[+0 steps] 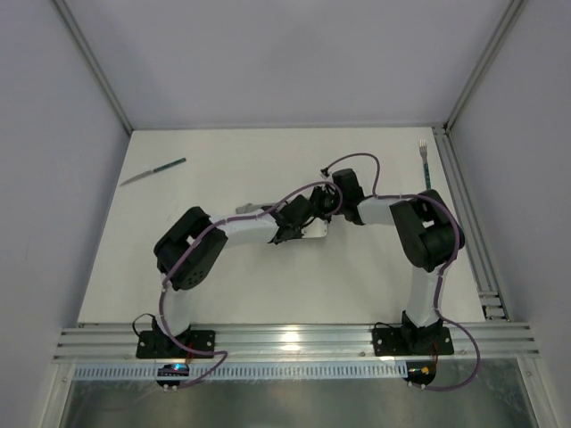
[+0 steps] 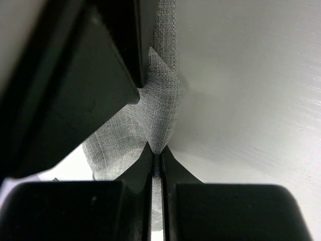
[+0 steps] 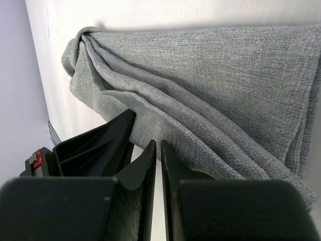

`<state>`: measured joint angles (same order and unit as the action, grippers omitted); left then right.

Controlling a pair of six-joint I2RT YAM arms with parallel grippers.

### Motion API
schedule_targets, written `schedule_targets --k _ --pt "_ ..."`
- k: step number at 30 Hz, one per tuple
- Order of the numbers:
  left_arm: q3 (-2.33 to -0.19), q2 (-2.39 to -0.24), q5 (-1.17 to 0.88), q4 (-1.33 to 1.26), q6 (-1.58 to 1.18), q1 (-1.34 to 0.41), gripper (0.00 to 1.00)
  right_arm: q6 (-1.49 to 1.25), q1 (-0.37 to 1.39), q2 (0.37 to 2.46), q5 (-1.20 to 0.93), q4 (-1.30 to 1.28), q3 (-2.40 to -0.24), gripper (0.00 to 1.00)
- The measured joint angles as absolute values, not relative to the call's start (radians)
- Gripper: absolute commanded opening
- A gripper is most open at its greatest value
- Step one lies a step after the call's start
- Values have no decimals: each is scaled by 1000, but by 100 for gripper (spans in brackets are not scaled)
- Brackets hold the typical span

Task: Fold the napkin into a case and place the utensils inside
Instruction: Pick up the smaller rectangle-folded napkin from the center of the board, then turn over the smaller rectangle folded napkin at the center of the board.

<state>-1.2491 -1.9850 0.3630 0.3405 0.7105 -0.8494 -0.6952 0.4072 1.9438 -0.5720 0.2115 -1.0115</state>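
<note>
The grey napkin (image 3: 215, 80) lies bunched at the table's middle, folds running to a twisted corner. In the top view only a bit of the napkin (image 1: 248, 209) shows beside the arms. My left gripper (image 2: 157, 150) is shut on a fold of the napkin (image 2: 161, 105), with cloth in the slit between its jaws. My right gripper (image 3: 158, 144) is shut, its tips empty by the napkin. Both grippers meet there, left (image 1: 287, 234), right (image 1: 323, 207). The knife (image 1: 153, 171) lies far left and the fork (image 1: 425, 153) far right, both untouched. No case shape shows.
An aluminium rail (image 1: 466, 214) runs along the table's right edge and more rails (image 1: 285, 339) cross the front by the arm bases. Grey enclosure walls stand on the left, back and right.
</note>
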Motion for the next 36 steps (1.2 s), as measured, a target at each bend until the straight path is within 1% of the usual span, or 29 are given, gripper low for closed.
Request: schedule_targets --k 2,3,6,7,9,11,15,19,20,22,24,26,27,28,32,34,36 --pt "-1255 -1985 339 355 707 -846 0 -693 402 1943 -577 211 -1011 16" --pt "-1261 -1985 326 364 704 -844 0 -691 398 1937 -581 210 -1011 19" --pt "-1310 -1982 233 431 678 -833 0 -672 371 1886 -588 186 -1008 24" --pt "-1330 -1978 189 448 669 -830 0 -652 355 1850 -583 171 -1008 27" --pt "-1372 -1967 101 487 663 -826 0 -604 324 1777 -571 144 -1009 29" --pt "-1417 -1953 31 551 652 -819 0 -539 286 1678 -571 114 -1010 33" --pt "-1444 -1935 -79 691 633 -739 0 -438 187 1481 -577 123 -981 39" --pt "-1444 -1934 -142 796 635 -677 0 -376 99 1398 -606 140 -944 43" --pt "-1445 -1933 -159 820 637 -673 0 -356 87 1397 -618 139 -940 47" --pt "-1452 -1932 -191 868 640 -675 0 -307 79 1394 -645 134 -923 61" --pt "-1467 -1932 -225 919 645 -680 0 -204 96 1353 -661 121 -880 66" --pt "-1481 -1931 -247 952 652 -684 0 -46 150 1260 -655 89 -817 68" --pt "-1483 -1928 -253 964 656 -685 0 56 195 1200 -653 68 -786 74" --pt "-1485 -1925 -258 972 661 -685 0 169 251 1135 -649 54 -751 76" --pt "-1485 -1921 -266 995 664 -682 0 560 440 918 -680 1 -603 78" --pt "-1485 -1921 -273 1000 664 -680 0 689 483 876 -663 -29 -548 78" --pt "-1485 -1921 -277 1003 664 -680 0 780 523 880 -625 -46 -507 78"
